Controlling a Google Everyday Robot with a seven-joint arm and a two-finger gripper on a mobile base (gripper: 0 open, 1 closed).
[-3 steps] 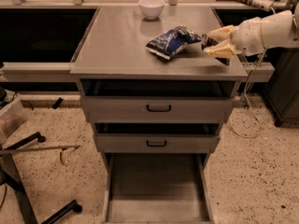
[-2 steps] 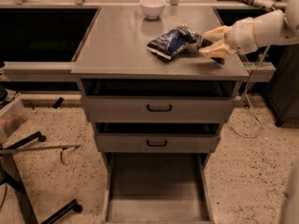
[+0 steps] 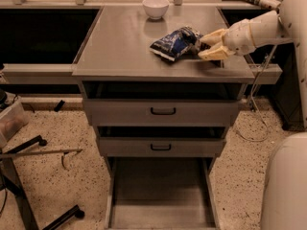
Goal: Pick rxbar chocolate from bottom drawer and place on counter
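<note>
Your hand [image 3: 202, 46] is upper right, low over the counter [image 3: 120, 51], beside the bag [image 3: 173, 43]; open or gripping, I can't tell. Placing step, I judge: set the bar down, then lift clear.

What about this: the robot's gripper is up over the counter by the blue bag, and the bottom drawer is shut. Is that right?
Not quite. The bottom drawer is pulled open, not shut: the camera view shows its grey floor. The gripper is indeed up over the counter, beside the blue bag.
</note>
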